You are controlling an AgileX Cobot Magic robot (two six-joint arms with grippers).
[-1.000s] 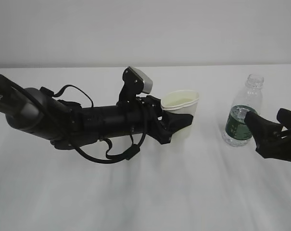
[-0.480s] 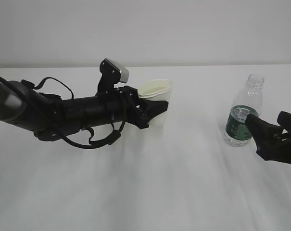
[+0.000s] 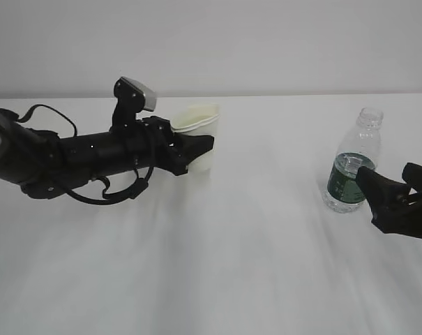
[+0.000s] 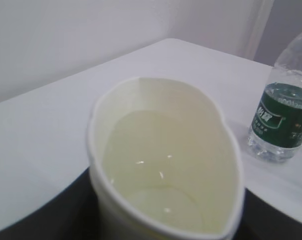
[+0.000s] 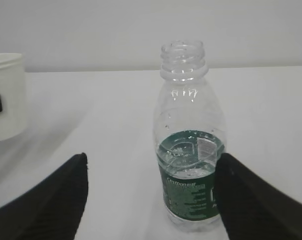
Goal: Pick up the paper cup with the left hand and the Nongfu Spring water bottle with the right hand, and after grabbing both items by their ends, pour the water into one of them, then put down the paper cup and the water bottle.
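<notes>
Water fills the lower part of the paper cup, and the cup's rim is pressed into an oval shape, as the left wrist view shows. The left hand has its two black fingers clamped on the cup's sides. This arm lies nearly level and reaches from the left edge of the exterior view toward the Nongfu Spring water bottle, but the cup is well apart from the bottle, to its left and a little further back over the table. The cup's base is clear of the white table surface.

The bottle stands upright on the table, without a cap, its dark green label around the lower middle. It looks almost empty; only drops are seen on the inside wall.

The right hand is just in front of the bottle, on the right side. Its fingers stand wide apart, one on each side of the bottle in the right wrist view, and they do not grip it. In the exterior view one fingertip overlaps the label, but real contact cannot be told.
</notes>
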